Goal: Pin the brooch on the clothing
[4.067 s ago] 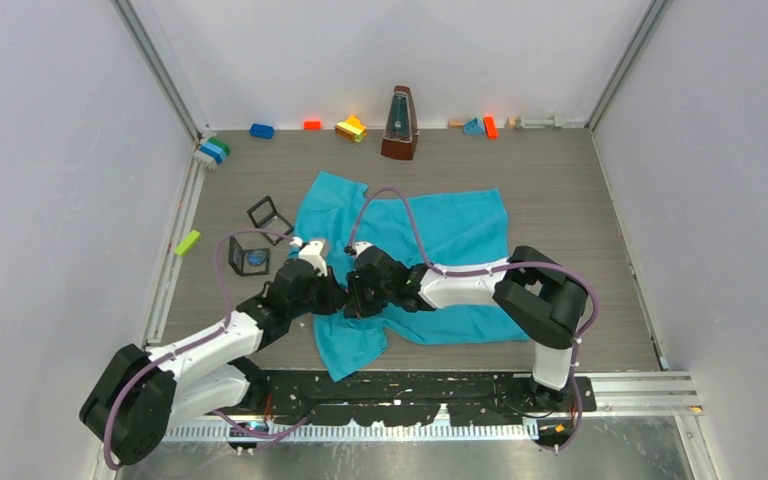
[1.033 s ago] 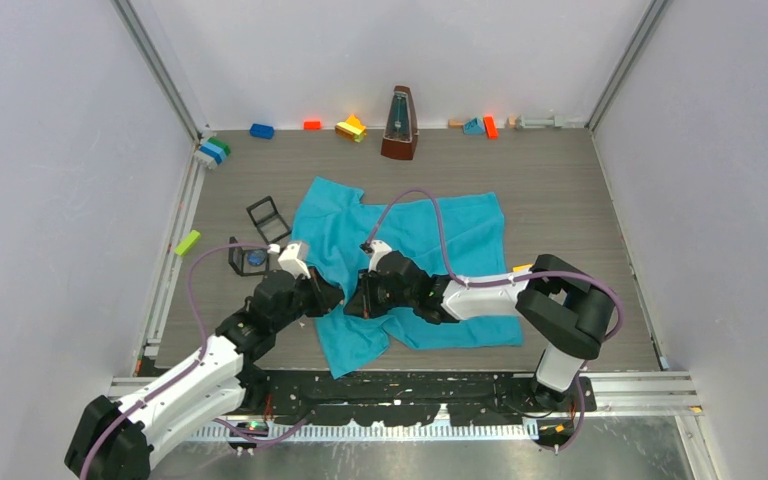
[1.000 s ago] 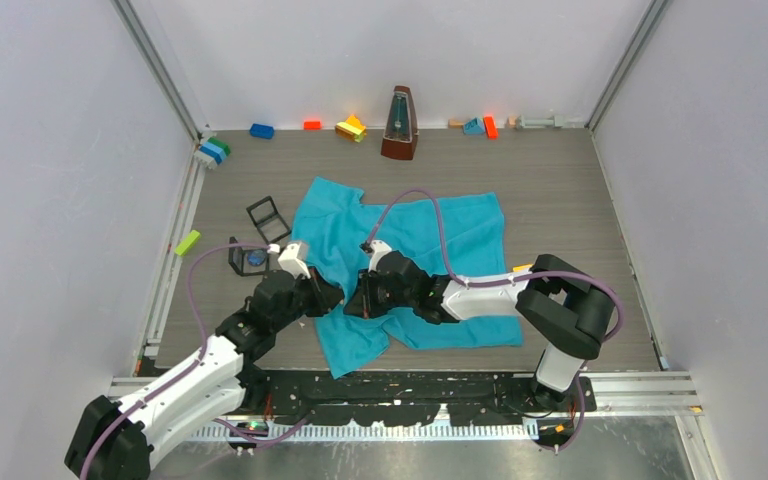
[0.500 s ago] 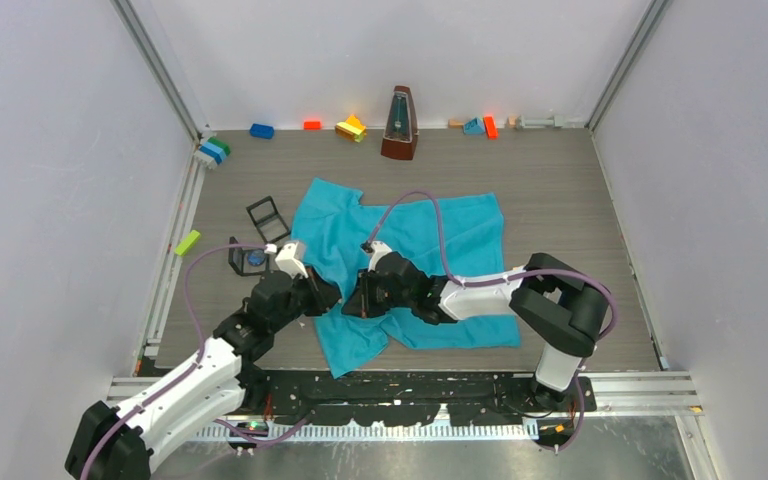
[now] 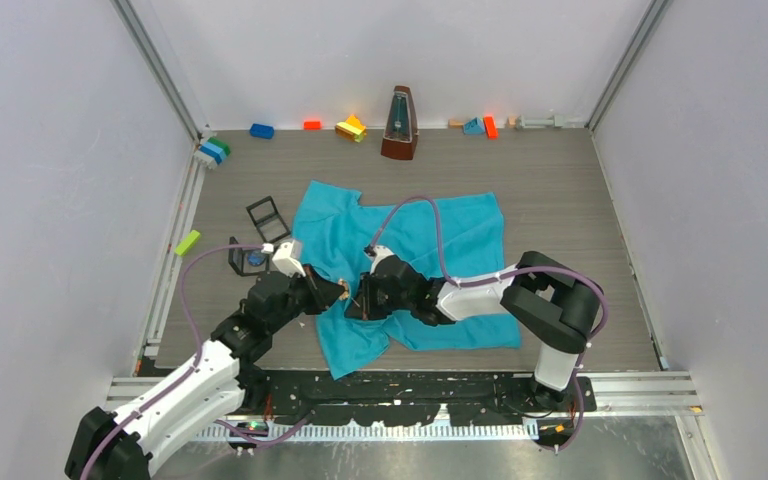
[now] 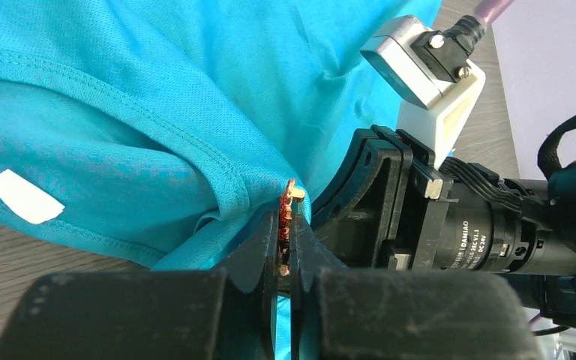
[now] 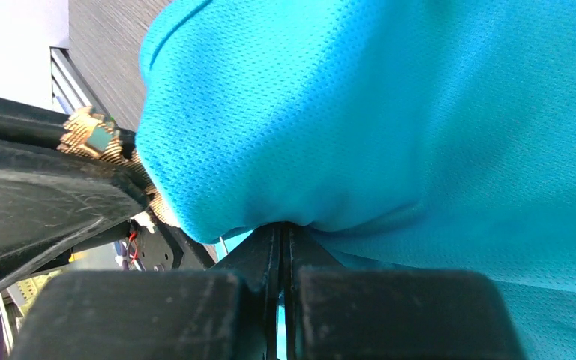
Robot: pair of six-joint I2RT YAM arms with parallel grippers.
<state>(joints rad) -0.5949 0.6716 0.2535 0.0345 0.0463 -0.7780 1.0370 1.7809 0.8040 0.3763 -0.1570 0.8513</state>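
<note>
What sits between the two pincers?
A gold brooch, clamped in the left pincer, beside the teal shirt the right pincer pinches; both wrist views show it.

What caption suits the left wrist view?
Left gripper pinches the brooch edge-on at the teal T-shirt hem.

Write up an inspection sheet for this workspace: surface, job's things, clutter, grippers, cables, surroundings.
Surface: grey wood-grain table.
Job's things: teal T-shirt spread at centre, near edge bunched; gold brooch edge-on against a fold, pinning not visible.
Clutter: metronome and coloured blocks along far edge; green block and black frame boxes at left.
Grippers: left gripper shut on brooch; right gripper shut on a T-shirt fold.
Cables: purple cable arcs over T-shirt; second cable loops beside left arm.
Surroundings: pale walls; metal rail at near edge.
</note>
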